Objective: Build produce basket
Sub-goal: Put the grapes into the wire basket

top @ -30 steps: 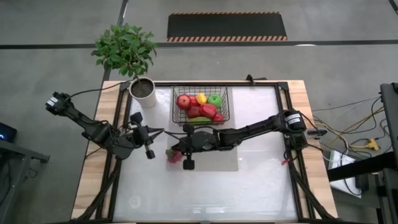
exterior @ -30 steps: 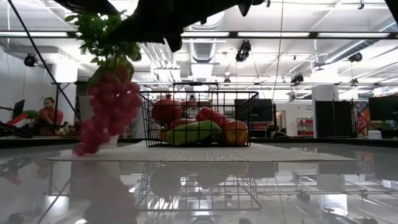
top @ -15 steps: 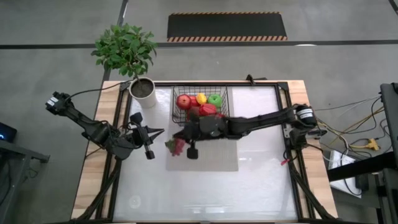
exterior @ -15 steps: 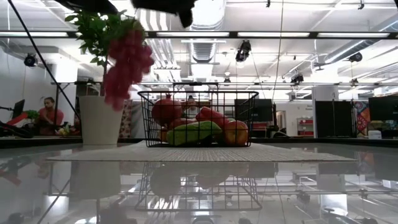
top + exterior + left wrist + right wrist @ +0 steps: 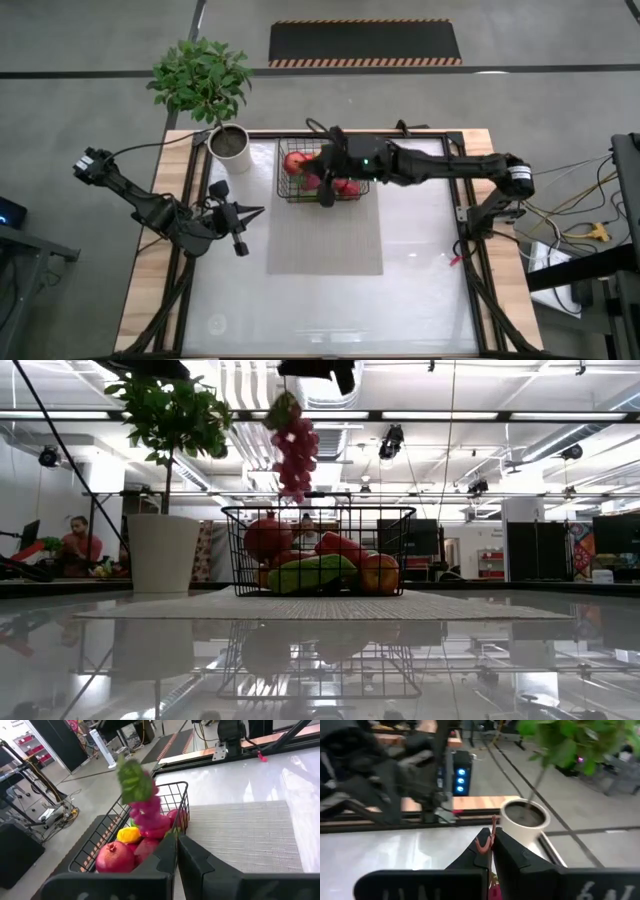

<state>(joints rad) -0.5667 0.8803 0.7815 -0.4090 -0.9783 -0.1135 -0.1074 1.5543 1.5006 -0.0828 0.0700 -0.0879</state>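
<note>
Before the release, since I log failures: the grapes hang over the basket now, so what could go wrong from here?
1. The right gripper pinches only the thin stem, so the grapes could slip out early.
2. They hang just above the basket; dropped from there they may bounce off the pomegranate or the cucumber.
3. In the low view they hang near the basket's plant-pot side, so a swing could carry them past the rim.

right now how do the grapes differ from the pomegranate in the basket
The grapes hang in the air above the basket, held by their stem in the shut right hand; the pomegranate rests inside the basket. The grapes are a long cluster of small purple-pink berries; the pomegranate is one round, dark red fruit. Both sit over the basket's left side in the low view.
</note>
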